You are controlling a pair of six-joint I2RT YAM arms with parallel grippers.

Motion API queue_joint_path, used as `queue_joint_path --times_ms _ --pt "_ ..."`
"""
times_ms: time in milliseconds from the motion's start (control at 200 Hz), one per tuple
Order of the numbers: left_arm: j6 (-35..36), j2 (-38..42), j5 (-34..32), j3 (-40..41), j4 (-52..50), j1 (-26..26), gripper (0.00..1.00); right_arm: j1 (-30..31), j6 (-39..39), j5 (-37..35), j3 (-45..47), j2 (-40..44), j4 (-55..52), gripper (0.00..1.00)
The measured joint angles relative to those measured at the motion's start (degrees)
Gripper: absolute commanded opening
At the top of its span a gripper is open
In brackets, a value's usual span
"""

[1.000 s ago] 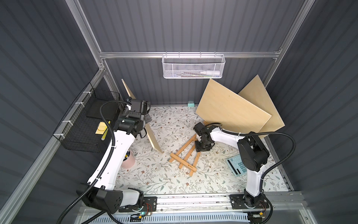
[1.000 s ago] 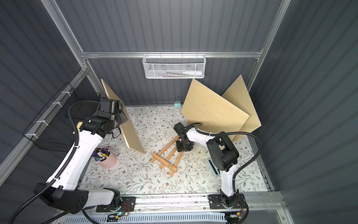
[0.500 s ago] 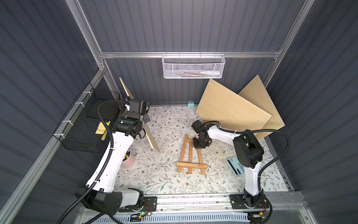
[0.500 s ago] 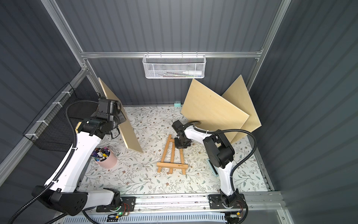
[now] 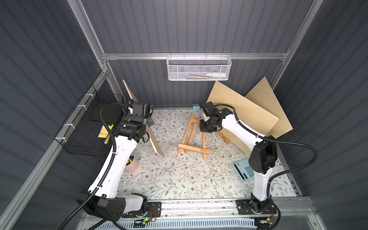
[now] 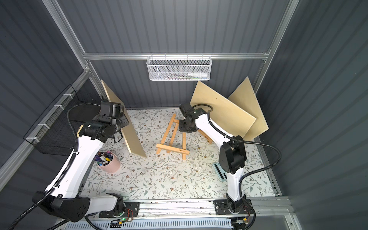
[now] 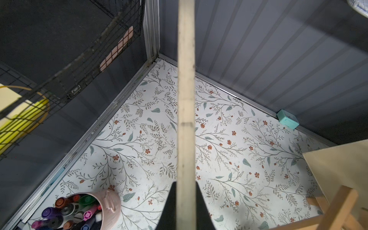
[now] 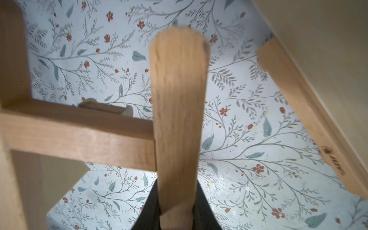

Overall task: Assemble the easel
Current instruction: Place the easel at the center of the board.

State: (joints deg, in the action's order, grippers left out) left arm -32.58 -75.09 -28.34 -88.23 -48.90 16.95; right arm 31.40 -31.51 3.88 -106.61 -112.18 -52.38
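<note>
**Easel held by the right arm.** The right gripper [image 5: 205, 130] is clamped on the upper end of one front leg of the easel [image 5: 194, 149]. The frame slopes away from that gripper toward the robot's base, and its lower ends are at the floral mat [image 5: 179, 179]. Both top views give the whole form: an A of pale wooden legs, a short crossbar just beneath the gripper, and a longer ledge bar at the end far from it, bearing a small dark printed mark. In these views the black gripper body hides the grip itself. The right wrist view supplies it (at the cost of the easel's lower half): the leg [image 8: 177, 99] runs out between the two dark fingers [image 8: 150, 211] and ends in a rounded tip. The crossbar meets the leg from one side, and a small pale fitting shows behind that bar. The same view shows a separate wooden strip [image 8: 302, 103] with a dark mark, near the gripper, lying along the foot of a leaning plywood panel [image 5: 239, 111]. The left gripper [image 7: 185, 199] is well apart from the easel and is clenched on the edge of a thin wooden board [image 7: 185, 99]. Its wrist view shows the board edge-on, while the top views show the board [image 6: 133, 137] as a tilted slab. A pink cup [image 7: 107, 207] of markers stands below that gripper, and a teal box [image 7: 287, 121] sits ahead of it at the back wall.
</note>
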Motion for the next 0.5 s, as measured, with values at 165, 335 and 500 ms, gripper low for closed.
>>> queue_joint_path --times_ms 165,335,500 --pt "0.0 0.0 0.8 0.0 0.0 0.0 0.00 -0.7 -1.1 -6.1 2.2 4.0 0.6 0.00" --pt "0.0 0.0 1.4 0.0 0.0 0.0 0.00 6.3 1.4 -22.1 4.1 6.4 6.2 0.00" --pt "0.0 0.0 2.0 0.0 -0.1 0.0 0.00 12.8 5.1 -38.4 11.1 6.5 17.2 0.00"
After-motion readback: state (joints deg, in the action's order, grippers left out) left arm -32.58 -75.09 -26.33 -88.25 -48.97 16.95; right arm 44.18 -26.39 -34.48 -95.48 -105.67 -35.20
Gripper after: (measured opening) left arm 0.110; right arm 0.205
